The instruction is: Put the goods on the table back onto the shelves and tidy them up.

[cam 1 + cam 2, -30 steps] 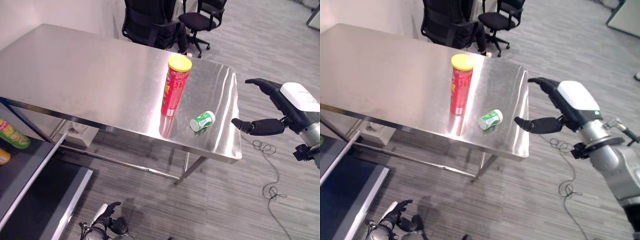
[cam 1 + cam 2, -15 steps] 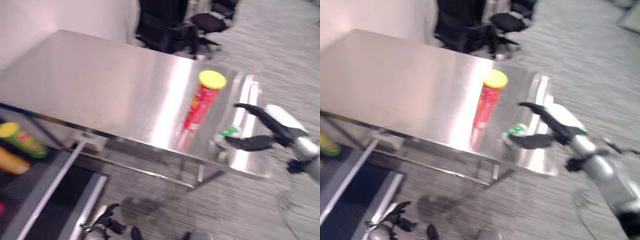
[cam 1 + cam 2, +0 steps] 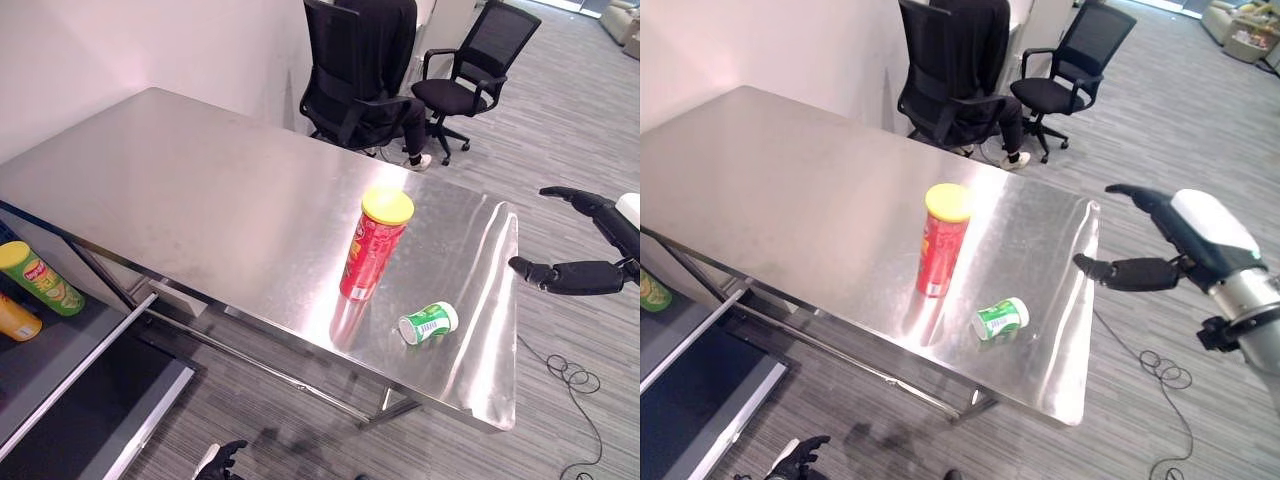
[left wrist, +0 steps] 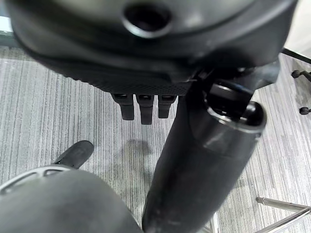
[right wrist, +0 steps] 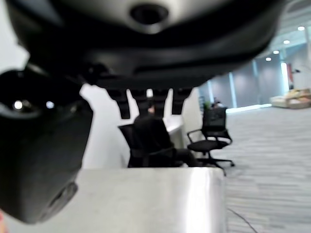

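Red chip can w/ yellow lid (image 3: 374,245) stands upright mid-right on the steel table (image 3: 180,190); small green-white can (image 3: 428,322) lies on its side just beside it, at approx 4 o'clock. Right robot hand (image 3: 1180,245) hovers off the table's 3 o'clock edge, fingers and thumb spread apart, holding nothing, near the cans but not touching. Left robot hand (image 4: 141,104) hangs low over the floor, fingers relaxed; two more chip cans (image 3: 30,285) sit on the shelf (image 3: 60,350) at 8 o'clock.

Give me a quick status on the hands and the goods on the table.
Right hand open, beside the table's right edge, holding nothing. Left hand low by the floor, idle. Red can upright, green can on its side. Nothing between.
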